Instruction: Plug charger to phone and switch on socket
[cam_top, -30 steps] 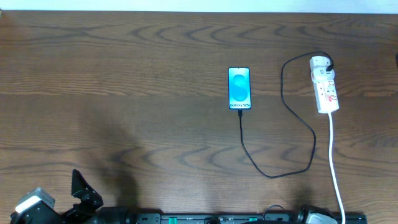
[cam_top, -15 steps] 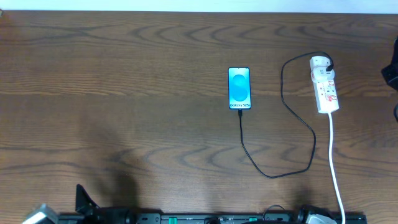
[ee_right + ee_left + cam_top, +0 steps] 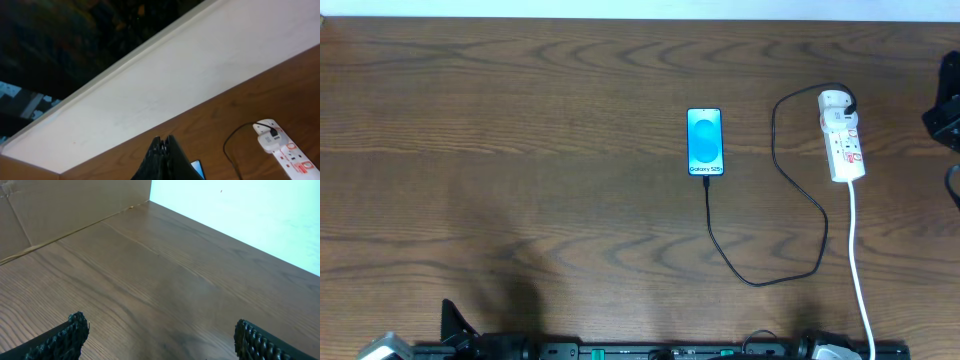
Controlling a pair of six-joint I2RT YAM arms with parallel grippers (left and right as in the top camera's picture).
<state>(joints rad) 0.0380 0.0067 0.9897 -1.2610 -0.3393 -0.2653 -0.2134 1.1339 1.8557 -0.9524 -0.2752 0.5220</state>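
Observation:
The phone (image 3: pixel 705 141) lies flat mid-table, its cyan screen lit. The thin black charger cable (image 3: pixel 760 282) runs from its lower end, loops right and up to a white plug in the power strip (image 3: pixel 843 138). The strip also shows in the right wrist view (image 3: pixel 287 152), with a corner of the phone (image 3: pixel 196 169). My right gripper (image 3: pixel 163 141) is shut and empty; the arm shows at the right edge in the overhead view (image 3: pixel 946 115), right of the strip. My left gripper (image 3: pixel 160 335) is open and empty over bare wood at the near left.
The strip's white cord (image 3: pixel 857 270) runs down to the near table edge. A cardboard wall (image 3: pixel 60 210) stands at the left end of the table and a white wall (image 3: pixel 165 95) behind it. A black rail (image 3: pixel 670 350) lines the near edge.
The right arm has come into the overhead view at the right edge, beside the power strip. The left arm has drawn back toward the near left corner. Phone, cable and strip have not moved.

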